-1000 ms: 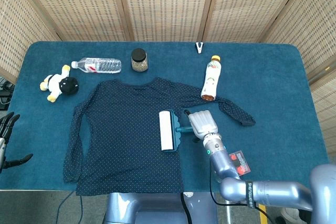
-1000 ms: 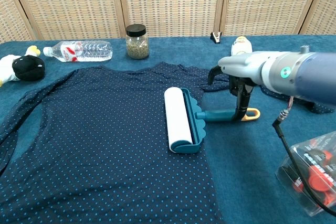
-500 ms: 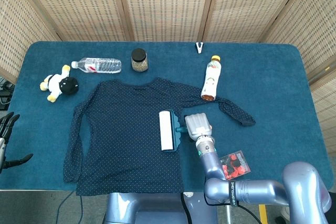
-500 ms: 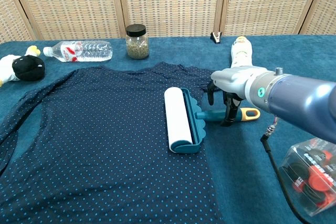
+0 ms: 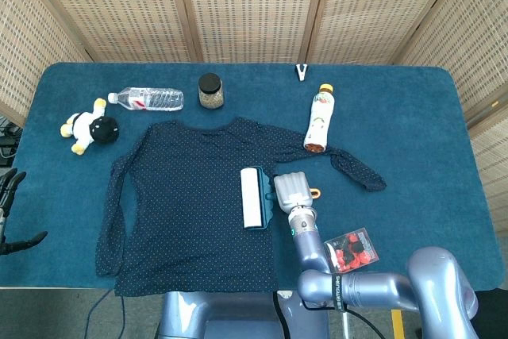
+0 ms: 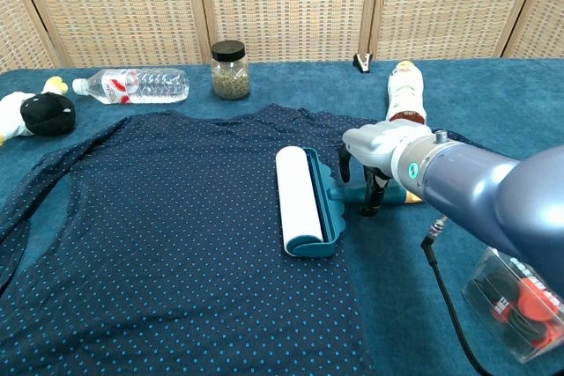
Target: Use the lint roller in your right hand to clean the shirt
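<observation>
A dark blue dotted shirt [image 5: 182, 196] [image 6: 159, 235] lies flat on the blue table. The lint roller [image 5: 252, 198] [image 6: 300, 200], a white drum in a teal frame, rests on the shirt's right side, its handle pointing right with an orange tip. My right hand [image 5: 292, 190] [image 6: 374, 151] hovers over the handle, fingers [image 6: 368, 198] hanging down either side of it and touching it, with no closed grip visible. My left hand [image 5: 9, 188] sits at the table's far left edge, fingers apart, holding nothing.
Along the back stand a water bottle [image 5: 151, 99], a jar [image 5: 210, 90], a plush toy [image 5: 90, 130], a drink bottle [image 5: 317, 119] and a small clip [image 5: 302, 71]. A clear package with red parts [image 5: 349, 250] [image 6: 520, 301] lies near the front right edge.
My right hand has slid left along the roller's handle, closer to the drum, now covering most of it. The roller and shirt have stayed put.
</observation>
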### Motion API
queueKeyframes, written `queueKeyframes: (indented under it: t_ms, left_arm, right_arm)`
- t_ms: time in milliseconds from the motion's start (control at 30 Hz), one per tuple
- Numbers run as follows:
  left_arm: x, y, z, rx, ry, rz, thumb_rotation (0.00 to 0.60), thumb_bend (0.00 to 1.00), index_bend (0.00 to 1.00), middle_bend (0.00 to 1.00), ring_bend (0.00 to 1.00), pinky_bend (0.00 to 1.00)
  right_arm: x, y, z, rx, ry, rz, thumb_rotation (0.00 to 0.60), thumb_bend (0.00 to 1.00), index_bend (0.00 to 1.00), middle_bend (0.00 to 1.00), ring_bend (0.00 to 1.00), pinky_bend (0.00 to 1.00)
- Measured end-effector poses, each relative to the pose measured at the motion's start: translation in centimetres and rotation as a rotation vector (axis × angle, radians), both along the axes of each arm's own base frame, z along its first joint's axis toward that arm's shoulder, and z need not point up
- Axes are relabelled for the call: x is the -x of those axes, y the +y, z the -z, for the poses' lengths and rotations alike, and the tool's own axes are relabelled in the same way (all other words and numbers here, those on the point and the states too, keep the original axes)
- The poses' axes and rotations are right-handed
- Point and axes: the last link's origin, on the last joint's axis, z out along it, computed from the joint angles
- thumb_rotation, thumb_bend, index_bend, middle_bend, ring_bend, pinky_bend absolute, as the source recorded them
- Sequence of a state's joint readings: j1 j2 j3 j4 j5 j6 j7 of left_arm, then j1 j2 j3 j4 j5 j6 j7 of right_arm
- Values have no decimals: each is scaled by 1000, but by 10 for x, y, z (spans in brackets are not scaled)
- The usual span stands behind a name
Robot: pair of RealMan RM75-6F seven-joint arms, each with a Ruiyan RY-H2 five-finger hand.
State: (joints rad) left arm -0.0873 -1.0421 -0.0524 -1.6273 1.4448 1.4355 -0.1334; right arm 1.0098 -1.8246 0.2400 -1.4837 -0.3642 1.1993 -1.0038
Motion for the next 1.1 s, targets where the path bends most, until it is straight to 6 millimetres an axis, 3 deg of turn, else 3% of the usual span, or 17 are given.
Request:
queueKeyframes:
  t_ms: [133,300,400,700,900,1100]
  left_arm:
    - [0,0,0,-2,-1,-2,600,0,0,0,0,0]
    - [1,1,1,4,-1,-4,600,0,0,0,0,0]
    - [1,1,1,4,-4,-5,600,0,0,0,0,0]
    - [0,1,0,12,-19,1,600,0,0,0,0,0]
    - [0,3,0,22,-35,5,600,0,0,0,0,0]
    - [3,5,-1,36,-52,-1,600,0,0,0,0,0]
  right_arm:
    - [2,-1,5,-5,4,6,600,533,446,1000,1000,1000]
    - [3,-3,6,-1,-3,0,600,766,640,1000,1000,1000]
    - [1,-3,2,8,-18,-13,600,851,695,1000,1000,1000]
    - [-16,-5,-18,39,-28,-61,600,891,726,1000,1000,1000]
    - [-42,-10,-27,62,14,-129,600,919,742,1000,1000,1000]
    - [-76,-10,-20,61,86,-206,600,932,749,1000,1000,1000]
